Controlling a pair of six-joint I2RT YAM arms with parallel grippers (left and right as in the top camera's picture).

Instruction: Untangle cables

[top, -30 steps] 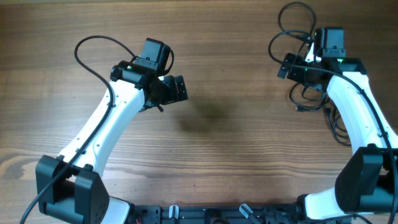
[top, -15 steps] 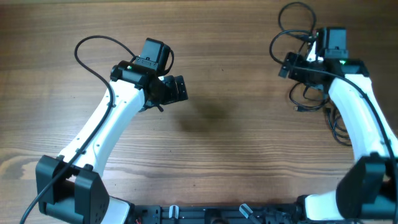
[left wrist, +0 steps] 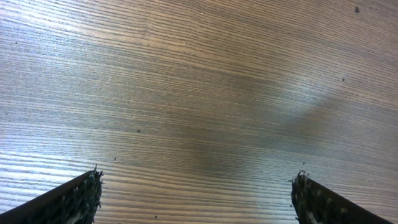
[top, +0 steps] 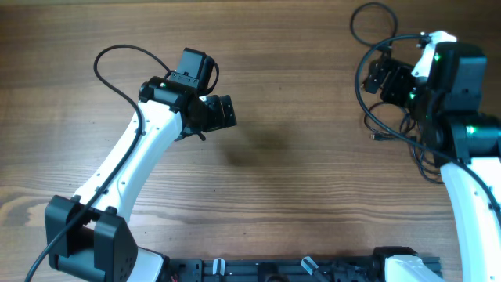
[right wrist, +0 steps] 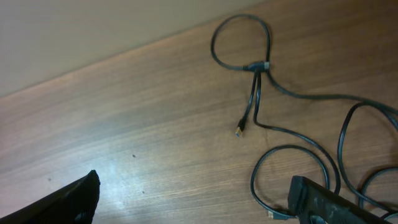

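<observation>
Here, the brown wood-grain desk [top: 297, 180] is carrying everything. The left gripper [top: 223, 111] is hanging wide open over the wood left of centre, holding nothing. The right gripper [top: 385, 76] is hovering, jaws spread wide and empty, above the thin black cables [right wrist: 260, 65], which are lying in loose loops at the desk's far right side.

- The right arm [top: 470, 188] rises toward the overhead camera. Its wrist housing now looms larger there and sits farther right than a second ago.
- The right gripper [top: 385, 77] moves right with it, away from its earlier place over the left side of the cables [right wrist: 257, 66].
- The arm's black elbow block, earlier at the lower right of the overhead view, is now out of frame. Its white link runs along the right edge.
</observation>
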